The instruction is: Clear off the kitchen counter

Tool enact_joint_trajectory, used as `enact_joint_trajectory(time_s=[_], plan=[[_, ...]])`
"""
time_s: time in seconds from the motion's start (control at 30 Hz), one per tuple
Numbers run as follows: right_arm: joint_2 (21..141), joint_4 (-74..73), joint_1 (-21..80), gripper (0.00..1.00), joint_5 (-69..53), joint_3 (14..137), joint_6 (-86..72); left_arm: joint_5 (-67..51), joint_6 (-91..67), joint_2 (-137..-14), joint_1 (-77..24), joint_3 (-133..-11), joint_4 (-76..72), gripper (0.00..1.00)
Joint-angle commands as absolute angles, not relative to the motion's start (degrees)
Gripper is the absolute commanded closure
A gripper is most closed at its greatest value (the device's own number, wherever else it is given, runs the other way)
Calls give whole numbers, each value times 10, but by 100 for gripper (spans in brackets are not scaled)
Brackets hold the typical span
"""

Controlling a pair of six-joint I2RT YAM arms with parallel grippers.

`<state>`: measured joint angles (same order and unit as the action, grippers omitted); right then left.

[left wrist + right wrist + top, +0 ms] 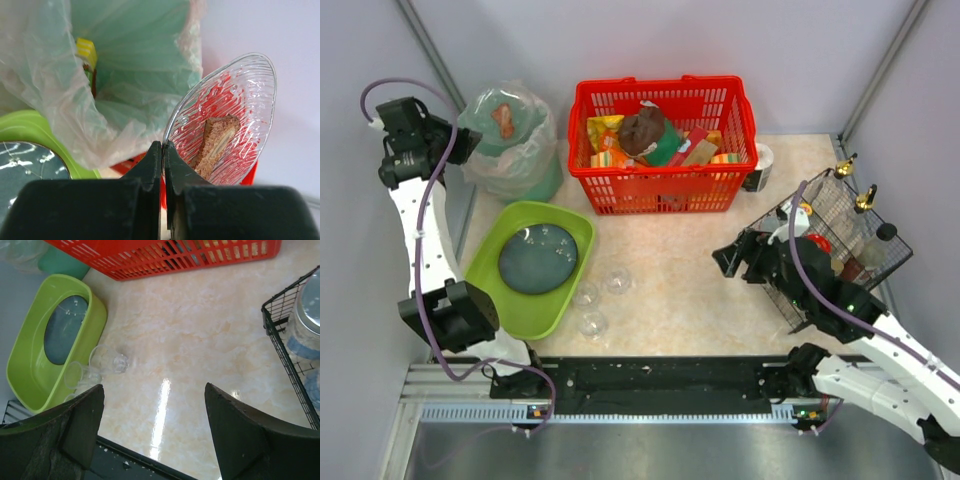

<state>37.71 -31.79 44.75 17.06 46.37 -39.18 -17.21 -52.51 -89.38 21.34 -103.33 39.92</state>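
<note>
Left pincer (163,145) is clamped tight on the rim of a clear ribbed dish (235,100). We see it held up to the left of the red basket (660,190), over the green bin lined with a plastic bag (510,150). A brown bready piece shows on or behind the dish; we cannot tell which. Our right pincer (730,262) hangs with its jaws spread wide and nothing between them, in front of the basket's right end, above the kitchen counter (690,290).

We see the counter as pale beige marbled stone, glossy, with a streak of light in the right wrist view. It runs from the basket at the back forward to the black rail (660,375). Grey walls close in behind the basket and on both sides.

In front of the basket's left end lies the green tray (535,315) with a grey-blue plate (535,258) in it. Three clear cups (618,281) stand on the stone just beside the tray, in front of the basket's left half. Forward and right of the basket, a black wire rack (880,230) holding bottles sits at the counter's right edge. A small white container (760,165) stands just beside the basket's right end.

We find the widest open stretch of stone in front of the basket's right half, between the cups and the rack.
</note>
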Motion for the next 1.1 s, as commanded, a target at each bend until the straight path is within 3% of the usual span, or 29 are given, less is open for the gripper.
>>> enact_joint_trajectory(time_s=[0.0, 0.53, 1.07], plan=[[406, -252, 444, 20, 131, 465, -384, -86, -535, -910, 216, -1063, 352, 100], [476, -220, 444, 18, 91, 508, -350, 133, -492, -907, 201, -980, 200, 100], [468, -241, 443, 15, 107, 541, -300, 490, -194, -922, 62, -948, 58, 100]])
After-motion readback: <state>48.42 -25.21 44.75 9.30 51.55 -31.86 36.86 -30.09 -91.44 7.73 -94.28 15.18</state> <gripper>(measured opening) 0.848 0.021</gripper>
